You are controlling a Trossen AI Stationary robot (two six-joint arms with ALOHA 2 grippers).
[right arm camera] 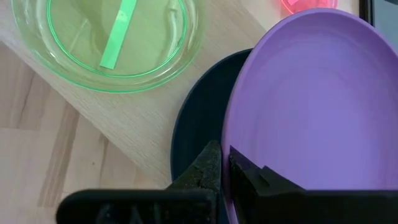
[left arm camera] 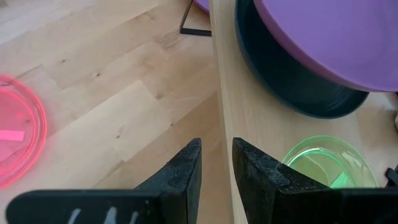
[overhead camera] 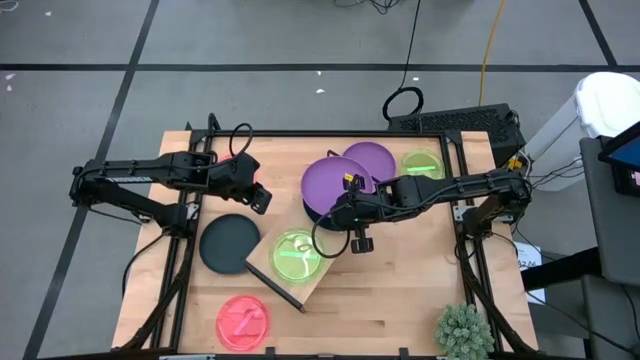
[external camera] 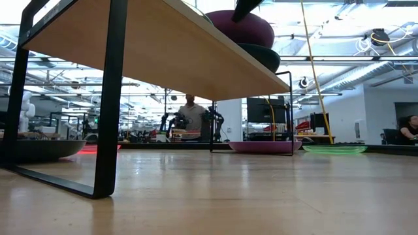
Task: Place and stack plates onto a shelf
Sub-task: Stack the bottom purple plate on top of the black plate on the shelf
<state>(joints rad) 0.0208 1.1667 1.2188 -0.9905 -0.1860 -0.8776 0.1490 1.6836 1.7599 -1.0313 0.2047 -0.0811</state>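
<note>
The shelf (overhead camera: 300,262) sits askew near the middle of the table (overhead camera: 400,310), one end toward the far edge and the other angled toward the near left corner, its board raised on thin black frame ends. On its far end a purple plate (overhead camera: 335,185) rests on a dark plate (right arm camera: 199,130) — the stack is being built there, large plates together, so the small green plate (overhead camera: 296,254) has the board's near half to itself. The right pincer (right arm camera: 222,163) is clenched on the rim of that purple plate, gripping at the edge because a thin lip is the only part two fingers can pinch; the plate looks slightly tilted over the dark one, so I judge it not yet fully settled. The left pincer (left arm camera: 216,163) hovers just off the shelf's long left edge with its fingers a little apart and nothing between them — out of the way, yet close enough to reach what lies on its side. Still on the table are another dark plate (overhead camera: 229,244) beside the shelf near the left edge, a pink plate (overhead camera: 243,321) at the near edge, a second purple plate (overhead camera: 375,158) and another green plate (overhead camera: 422,163) along the far edge. A spiky plant (overhead camera: 463,330) stands in the near right corner.
</note>
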